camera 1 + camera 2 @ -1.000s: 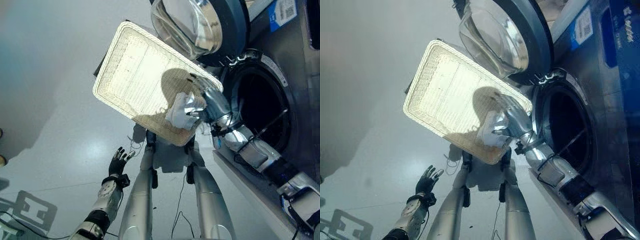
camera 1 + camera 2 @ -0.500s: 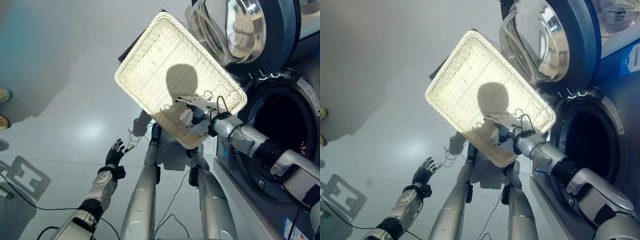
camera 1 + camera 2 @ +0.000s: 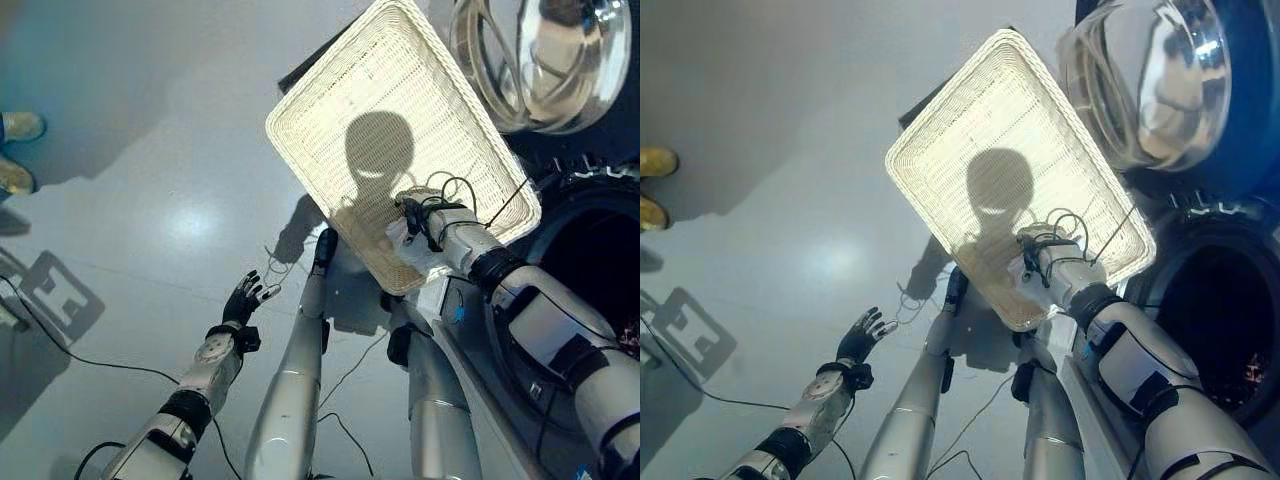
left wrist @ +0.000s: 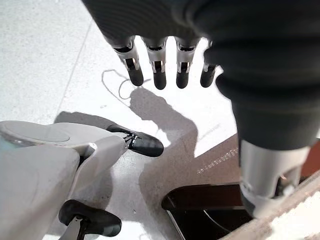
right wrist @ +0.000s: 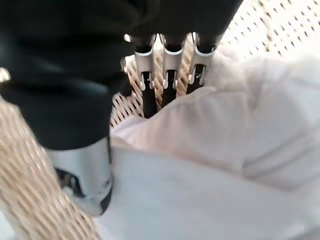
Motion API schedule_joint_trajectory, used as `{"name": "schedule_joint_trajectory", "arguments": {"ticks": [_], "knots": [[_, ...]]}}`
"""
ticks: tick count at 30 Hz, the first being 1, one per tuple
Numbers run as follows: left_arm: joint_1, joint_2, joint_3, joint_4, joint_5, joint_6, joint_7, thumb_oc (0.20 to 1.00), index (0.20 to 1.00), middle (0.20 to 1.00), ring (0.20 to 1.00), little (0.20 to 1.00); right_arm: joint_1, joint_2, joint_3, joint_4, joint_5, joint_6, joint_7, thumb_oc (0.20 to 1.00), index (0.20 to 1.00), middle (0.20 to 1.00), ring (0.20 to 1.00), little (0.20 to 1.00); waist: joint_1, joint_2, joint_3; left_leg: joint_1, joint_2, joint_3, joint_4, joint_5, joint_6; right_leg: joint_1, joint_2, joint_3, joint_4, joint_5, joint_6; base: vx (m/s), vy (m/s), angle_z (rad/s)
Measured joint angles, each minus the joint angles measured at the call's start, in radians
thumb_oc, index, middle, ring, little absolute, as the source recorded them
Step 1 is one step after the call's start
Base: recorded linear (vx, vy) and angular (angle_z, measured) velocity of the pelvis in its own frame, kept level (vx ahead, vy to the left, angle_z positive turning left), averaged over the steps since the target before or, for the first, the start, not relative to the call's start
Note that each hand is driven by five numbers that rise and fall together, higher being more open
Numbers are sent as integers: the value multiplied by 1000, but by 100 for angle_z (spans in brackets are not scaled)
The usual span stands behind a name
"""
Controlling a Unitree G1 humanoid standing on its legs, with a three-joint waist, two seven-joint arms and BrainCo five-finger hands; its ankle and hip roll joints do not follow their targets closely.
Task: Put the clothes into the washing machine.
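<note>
A white wicker basket (image 3: 400, 90) rests on a dark stand in front of the washing machine. In its near corner lies a crumpled white cloth (image 3: 401, 252). My right hand (image 3: 425, 222) is down on this cloth, open. Seen from the right wrist, its straight fingers (image 5: 170, 75) push into a fold of the cloth (image 5: 210, 165), and the thumb rests beside it. The machine's round door (image 3: 545, 60) stands open, and the dark drum opening (image 3: 1215, 320) is to the right of the basket. My left hand (image 3: 243, 298) hangs open over the bare floor, its fingers (image 4: 160, 70) straight.
A dark stand (image 3: 300, 75) shows under the basket's far edge. A person's yellow shoes (image 3: 655, 185) are at the far left on the grey floor. A shadow falls on the floor to the left.
The camera has swung, so the whole scene has shifted. My right hand has come down from spread above the cloth onto it. The left hand has stayed open.
</note>
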Motion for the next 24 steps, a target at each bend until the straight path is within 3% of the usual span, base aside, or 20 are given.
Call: {"name": "schedule_joint_trajectory", "arguments": {"ticks": [4, 5, 7, 8, 9, 10, 11, 13, 19, 24], "knots": [[-2, 0, 0, -22, 0, 0, 6, 1000, 1000, 1000, 1000, 1000, -4, 7, 41, 0, -220, -43, 19, 1000, 1000, 1000, 1000, 1000, 1, 1, -1, -2, -5, 0, 2, 2, 3, -4, -7, 0, 11, -8, 10, 6, -3, 2], [-2, 0, 0, -26, 0, 0, 9, 1000, 1000, 1000, 1000, 1000, -6, 14, 48, 1, -315, -60, 19, 533, 533, 533, 533, 533, 0, 3, -1, -2, -6, 1, 2, 2, 2, -6, -8, 2, 12, -9, 11, 0, 0, 0], [-9, 0, -9, -27, -1, 0, 14, 1000, 1000, 1000, 1000, 1000, -5, 16, 82, -1, -469, -91, 25, 266, 266, 266, 266, 266, -1, 5, -3, -4, -6, 1, 2, 1, 2, -9, -7, 3, 14, -9, 11, 0, 0, 0], [-13, 0, -14, -27, -1, 0, 15, 1000, 1000, 1000, 1000, 1000, -5, 17, 93, -1, -517, -101, 30, 200, 200, 200, 200, 200, -1, 5, -3, -4, -6, 2, 2, 1, 2, -10, -7, 4, 16, -9, 11, 0, 0, 0], [-16, -1, -16, -28, -1, 0, 15, 1000, 1000, 1000, 1000, 1000, -3, 23, 102, -2, -584, -114, 47, 209, 209, 209, 209, 209, -2, 6, -3, -4, -6, 2, 2, 1, 2, -12, -8, 5, 20, -9, 11, 0, 0, 0], [-19, -2, -17, -29, -1, -1, 15, 1000, 1000, 1000, 1000, 1000, -1, 32, 104, -4, -623, -122, 62, 454, 454, 454, 454, 454, -3, 6, -3, -5, -6, 2, 2, 1, 2, -15, -8, 6, 24, -10, 11, 0, 0, 0], [-23, -4, -17, -28, -1, -1, 16, 1000, 1000, 1000, 1000, 1000, 0, 38, 107, -5, -643, -122, 81, 564, 564, 564, 564, 564, -3, 6, -3, -6, -6, 2, 2, 1, 2, -18, -8, 8, 28, -11, 11, 0, 0, 0], [-40, -11, -16, -29, -1, -1, 22, 1000, 1000, 1000, 1000, 1000, 18, 40, 108, -4, -674, -116, 125, 1000, 1000, 1000, 1000, 1000, -2, 11, -6, -22, -6, 3, 8, 1, 1, -34, -8, 9, 35, -13, 11, 0, 0, 0], [-54, -14, -14, -26, -1, 16, 35, 1000, 1000, 1000, 1000, 1000, 18, 32, 109, -7, -597, -108, 100, 1000, 1000, 1000, 1000, 1000, -2, 11, -6, -29, -7, 4, 12, 7, 6, -42, -9, 16, 41, -10, 6, 0, -6, 0], [-60, -7, -13, -27, -1, 39, 35, 1000, 1000, 1000, 1000, 1000, 1, -23, 118, -60, -411, -102, 72, 1000, 1000, 1000, 1000, 1000, -3, 11, -6, -24, -5, 4, 15, 11, 5, -38, -6, 16, 44, -9, 6, -1, -27, 0]]}}
